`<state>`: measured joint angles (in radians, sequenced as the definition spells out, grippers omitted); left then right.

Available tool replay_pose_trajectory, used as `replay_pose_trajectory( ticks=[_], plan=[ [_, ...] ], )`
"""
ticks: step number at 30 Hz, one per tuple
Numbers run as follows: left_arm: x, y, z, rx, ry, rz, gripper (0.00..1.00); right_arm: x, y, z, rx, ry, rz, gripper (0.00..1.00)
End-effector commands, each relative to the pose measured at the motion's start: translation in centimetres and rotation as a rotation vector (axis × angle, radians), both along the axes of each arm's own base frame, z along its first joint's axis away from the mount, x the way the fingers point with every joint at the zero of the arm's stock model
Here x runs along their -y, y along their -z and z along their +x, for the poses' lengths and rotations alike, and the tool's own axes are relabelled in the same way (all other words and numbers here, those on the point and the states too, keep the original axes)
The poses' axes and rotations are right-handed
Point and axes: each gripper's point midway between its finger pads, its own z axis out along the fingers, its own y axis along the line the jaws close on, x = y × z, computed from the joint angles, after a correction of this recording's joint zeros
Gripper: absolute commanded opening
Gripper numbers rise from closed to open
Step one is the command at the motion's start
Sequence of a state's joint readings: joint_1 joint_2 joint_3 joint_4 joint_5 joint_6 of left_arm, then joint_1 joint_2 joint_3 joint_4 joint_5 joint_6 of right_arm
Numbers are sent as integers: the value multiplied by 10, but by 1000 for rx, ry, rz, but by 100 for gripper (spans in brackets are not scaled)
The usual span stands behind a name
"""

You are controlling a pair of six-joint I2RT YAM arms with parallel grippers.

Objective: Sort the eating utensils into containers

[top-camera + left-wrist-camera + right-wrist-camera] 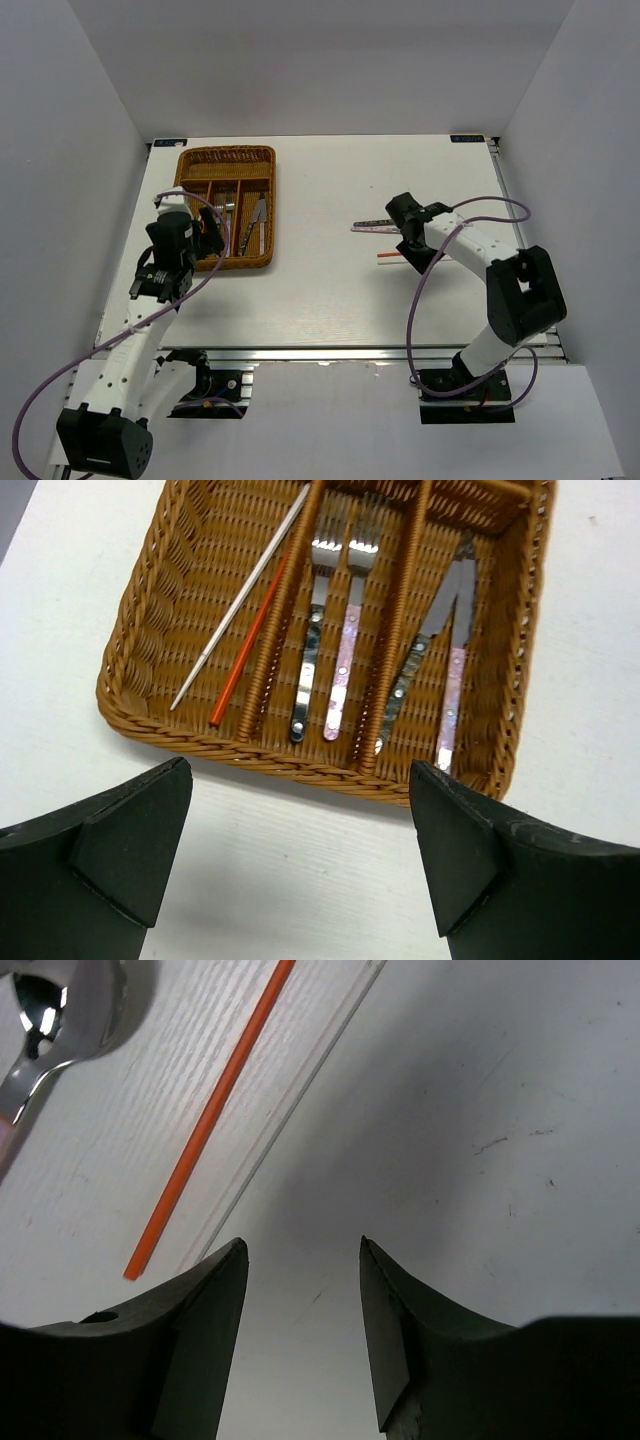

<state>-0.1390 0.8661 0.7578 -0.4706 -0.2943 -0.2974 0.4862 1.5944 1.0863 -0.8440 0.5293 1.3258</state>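
The wicker tray (226, 156) lies at the back left. In the left wrist view its rim (300, 765) is close ahead. One slot holds a pale chopstick (240, 598) and a red chopstick (247, 645), the middle slot two forks (330, 630), the right slot two knives (448, 640). My left gripper (300, 870) is open and empty above the table at the tray's near edge (200, 238). My right gripper (300, 1250) is open and empty over bare table. A red chopstick (210, 1120), a pale chopstick (290, 1110) and a spoon bowl (60, 1005) lie to its left.
In the top view spoon handles (372, 227) and the two loose chopsticks (388, 258) lie on the white table beside my right gripper (405, 235). Grey walls enclose the table on three sides. A crosswise slot (226, 166) runs along the tray's far end.
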Motion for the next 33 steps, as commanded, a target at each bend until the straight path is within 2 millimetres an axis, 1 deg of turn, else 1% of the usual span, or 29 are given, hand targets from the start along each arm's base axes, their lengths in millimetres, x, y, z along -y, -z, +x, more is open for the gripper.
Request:
replay_pose_trajectory(
  ticks=[1,3,5,13,18,20,23,24,25,26,27,28,30,31,33],
  plan=[
    [8,-14,-1,58,32,-24,98,12,3,11,-22,91,-21,54],
    [9,-15,-2,62,33,-25,98,14,9,14,-47,102,-29,54],
    [9,-16,-2,65,35,-26,98,13,10,19,-48,108,-24,54],
    [12,-11,0,49,50,-27,98,16,31,30,-57,126,-19,54],
    [13,-9,1,39,55,-30,98,17,51,24,-104,129,-14,53],
    [15,-7,2,32,62,-31,98,17,56,21,-116,140,-16,52],
    [15,-5,2,27,67,-32,98,19,62,12,-128,171,-6,49],
    [16,-5,2,27,66,-33,98,23,68,2,-146,186,-10,48],
    [16,-5,2,25,68,-32,98,23,69,-2,-143,202,-5,38],
    [16,-5,2,24,67,-33,98,25,71,-6,-142,216,-1,35],
    [16,-4,2,22,68,-31,98,28,75,-16,-142,230,-1,35],
    [16,-4,2,22,68,-31,98,29,77,-19,-137,243,4,24],
    [16,-4,2,24,68,-32,98,32,79,-26,-125,265,13,6],
    [16,-5,2,25,69,-32,98,36,85,-36,-143,280,3,0],
    [17,-5,2,28,72,-34,98,37,88,-41,-145,282,11,0]
  ],
)
